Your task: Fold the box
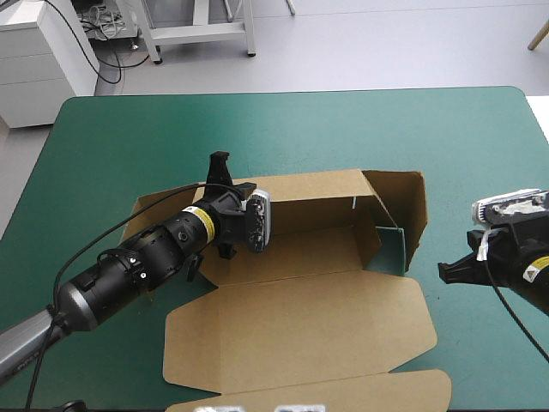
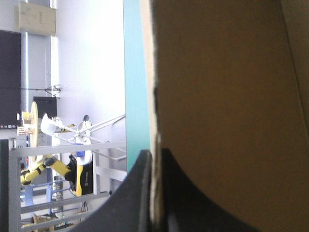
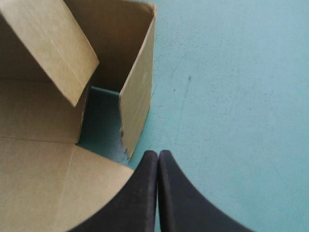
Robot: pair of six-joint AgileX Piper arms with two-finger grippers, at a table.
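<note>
The brown box [image 1: 300, 318] lies mid-table with its back wall and right wall [image 1: 416, 215] raised and its lid flat toward the near edge. My left gripper [image 1: 220, 163] is at the box's back wall, left of its middle, shut on the edge of a raised board [image 2: 217, 96]. In the left wrist view that edge runs between the all but shut fingers [image 2: 140, 193]. My right gripper [image 1: 443, 271] is shut and holds nothing. It hovers just right of the right wall's [image 3: 137, 96] near end, with its tips [image 3: 158, 157] close to the lid's corner.
An inner flap [image 3: 53, 48] leans inward beside the right wall, and a patch of teal-green cover [image 3: 101, 121] shows between them. Bare cover [image 1: 480, 154] stretches right of the box and toward the far edge.
</note>
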